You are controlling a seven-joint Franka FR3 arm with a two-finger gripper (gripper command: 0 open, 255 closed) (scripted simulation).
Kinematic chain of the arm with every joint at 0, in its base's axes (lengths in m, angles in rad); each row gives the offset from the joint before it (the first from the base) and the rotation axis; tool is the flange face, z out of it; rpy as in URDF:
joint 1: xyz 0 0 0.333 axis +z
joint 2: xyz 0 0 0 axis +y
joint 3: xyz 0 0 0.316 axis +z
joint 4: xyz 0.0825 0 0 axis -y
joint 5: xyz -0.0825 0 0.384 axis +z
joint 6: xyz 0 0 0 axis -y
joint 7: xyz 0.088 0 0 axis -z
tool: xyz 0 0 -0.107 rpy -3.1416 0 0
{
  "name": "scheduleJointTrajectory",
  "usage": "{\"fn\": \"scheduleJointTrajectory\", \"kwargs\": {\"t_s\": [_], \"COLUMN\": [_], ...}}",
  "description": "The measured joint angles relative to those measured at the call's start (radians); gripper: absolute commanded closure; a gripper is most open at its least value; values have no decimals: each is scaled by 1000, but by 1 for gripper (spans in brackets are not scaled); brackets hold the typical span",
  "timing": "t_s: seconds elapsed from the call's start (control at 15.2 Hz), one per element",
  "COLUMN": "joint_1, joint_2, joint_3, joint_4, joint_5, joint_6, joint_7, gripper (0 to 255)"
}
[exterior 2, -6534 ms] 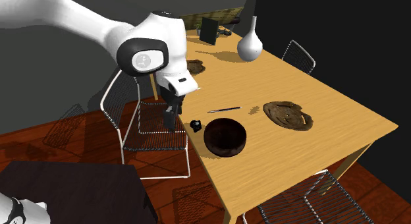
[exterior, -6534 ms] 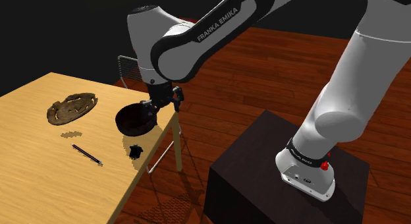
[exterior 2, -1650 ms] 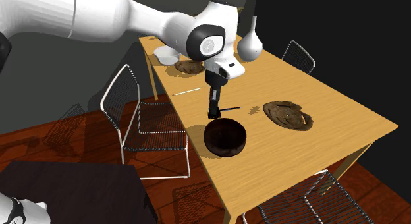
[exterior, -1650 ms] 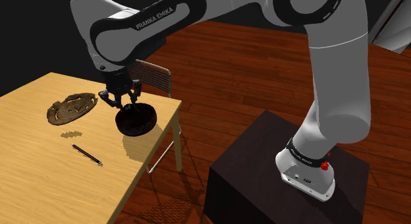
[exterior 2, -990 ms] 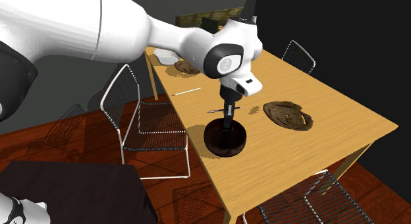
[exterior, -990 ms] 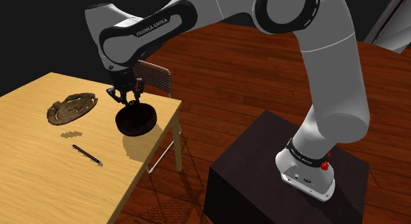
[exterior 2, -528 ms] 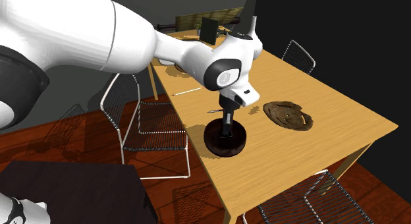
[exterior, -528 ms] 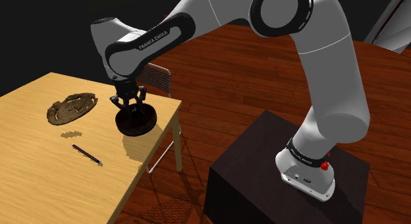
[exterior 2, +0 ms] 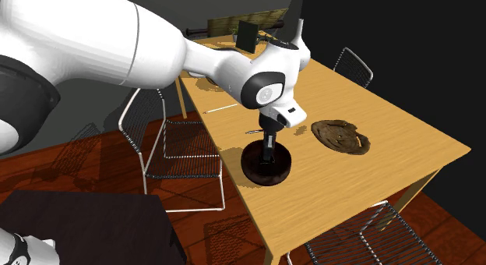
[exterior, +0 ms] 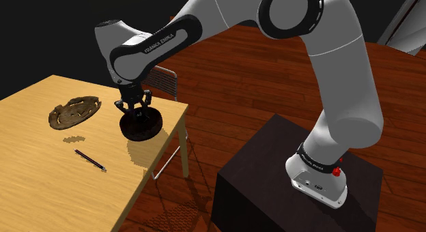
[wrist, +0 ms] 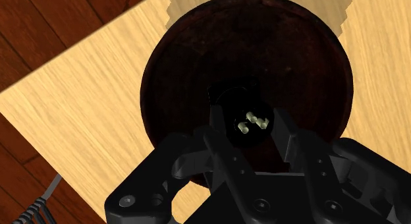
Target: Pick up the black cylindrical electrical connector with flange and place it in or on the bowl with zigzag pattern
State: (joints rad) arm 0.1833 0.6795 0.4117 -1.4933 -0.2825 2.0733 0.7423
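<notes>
On a light wooden desk (exterior: 34, 169) over a reddish plank floor (exterior: 273, 74), the black two-finger pincer (wrist: 249, 134) is clasping the black cylindrical connector (wrist: 250, 116) low inside the dark brown round bowl (wrist: 191, 58), centred, apparently for release.

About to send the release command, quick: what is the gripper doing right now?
Gripper: closed on the black connector, held low inside the dark bowl.
</notes>
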Motion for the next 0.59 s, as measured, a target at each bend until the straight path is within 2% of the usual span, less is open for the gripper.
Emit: {"fn": "scheduleJointTrajectory", "kwargs": {"t_s": [0.4, 0.59], "joint_1": [0, -4], "joint_2": [0, -34], "joint_3": [0, 10], "joint_4": [0, 17], "joint_5": [0, 14], "joint_6": [0, -49], "joint_7": [0, -7], "gripper": [0, 0]}}
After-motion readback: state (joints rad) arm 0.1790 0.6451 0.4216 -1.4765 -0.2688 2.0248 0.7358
